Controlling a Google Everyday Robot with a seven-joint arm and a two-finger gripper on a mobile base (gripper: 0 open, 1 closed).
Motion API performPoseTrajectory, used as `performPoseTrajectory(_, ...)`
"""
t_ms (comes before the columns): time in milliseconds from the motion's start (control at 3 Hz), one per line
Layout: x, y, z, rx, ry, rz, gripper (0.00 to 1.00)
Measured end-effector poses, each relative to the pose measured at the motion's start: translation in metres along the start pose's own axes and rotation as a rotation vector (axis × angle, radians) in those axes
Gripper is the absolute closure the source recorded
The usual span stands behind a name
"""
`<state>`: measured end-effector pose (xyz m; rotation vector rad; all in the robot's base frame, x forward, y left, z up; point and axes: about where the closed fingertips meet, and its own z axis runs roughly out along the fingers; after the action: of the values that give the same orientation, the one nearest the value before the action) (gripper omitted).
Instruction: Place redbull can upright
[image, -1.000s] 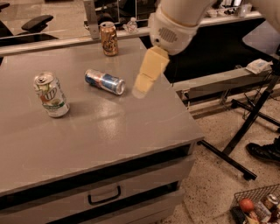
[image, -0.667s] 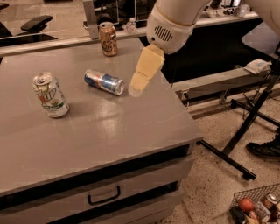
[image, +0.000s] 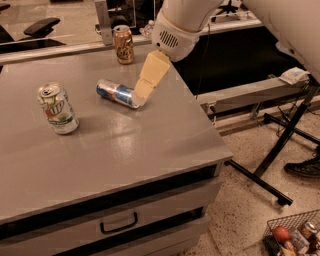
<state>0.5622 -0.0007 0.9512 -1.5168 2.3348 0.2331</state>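
Note:
The redbull can (image: 116, 93), slim and blue-and-silver with a red mark, lies on its side on the grey table (image: 130, 145), its silver top pointing right. My gripper (image: 142, 93), with cream-coloured fingers, reaches down from the upper right, and its tip is well above the table, in front of the can's right end in view. The can's right end is partly hidden behind the finger.
A white-and-green can (image: 57, 108) stands upright at the table's left. A golden-brown can (image: 123, 44) stands upright at the back edge. The table's right edge drops to the floor, where a black metal stand (image: 280, 150) and a wire basket (image: 292, 237) sit.
My gripper has moved left toward the lying can, still well above the table. The cans have not moved.

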Motion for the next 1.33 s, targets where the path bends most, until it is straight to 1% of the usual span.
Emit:
performPoseTrajectory(333,-0.043,-0.002,0.023,-0.003,0.022,-0.058,0.00)
performPoseTrajectory(667,-0.070,-0.004,0.041,0.018,0.056,-0.081,0.00)
performPoseTrajectory(1000,-0.094,-0.012,0.072,0.033,0.101,-0.087,0.00)
performPoseTrajectory(1333,-0.111,-0.022,0.102,0.038,0.143,-0.070,0.00)
